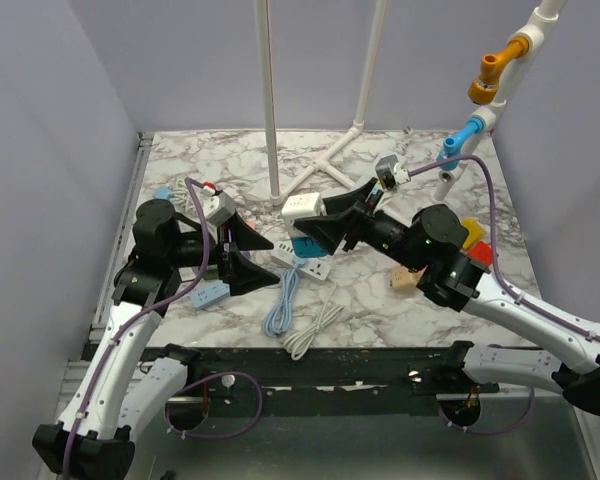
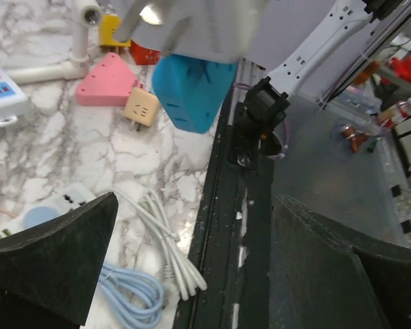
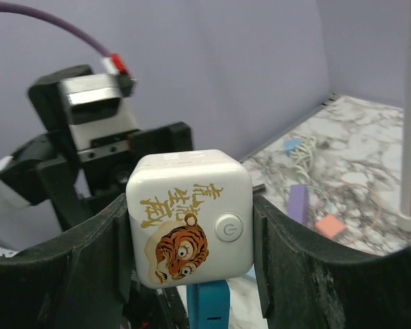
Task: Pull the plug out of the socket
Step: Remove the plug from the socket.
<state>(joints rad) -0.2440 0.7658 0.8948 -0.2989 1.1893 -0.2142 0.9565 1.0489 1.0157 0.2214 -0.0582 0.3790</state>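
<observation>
Plug [image 2: 192, 96], blue, hangs from the underside of the white cube socket [image 3: 185, 199]. Both are off the table [image 1: 380, 310], held up above its middle. From the left wrist view the plug's top sits flush against the cube's base, so it looks seated. The joint itself is hard to make out, though, and I cannot be sure how deep the pins go.

The right gripper [image 3: 192, 240] is clamped on the socket, with one black finger pressing each side of the cube. The tiger print and the round button face its camera. Only a sliver of the plug shows below the cube in that view.

The left gripper [image 2: 195, 205] has its jaws spread wide and holds nothing. It stands just left of the plug, apart from it, with its fingers pointing toward the socket.

Beneath the held pair, on the marble, lie a white strip [image 1: 310, 268], a coiled blue cable [image 1: 280, 305] and a white cable [image 1: 315, 330]. A pale blue strip [image 1: 208, 293] lies near the left gripper. A beige adapter [image 2: 141, 108] and a pink wedge [image 2: 108, 81] lie farther right, beside the right arm.
</observation>
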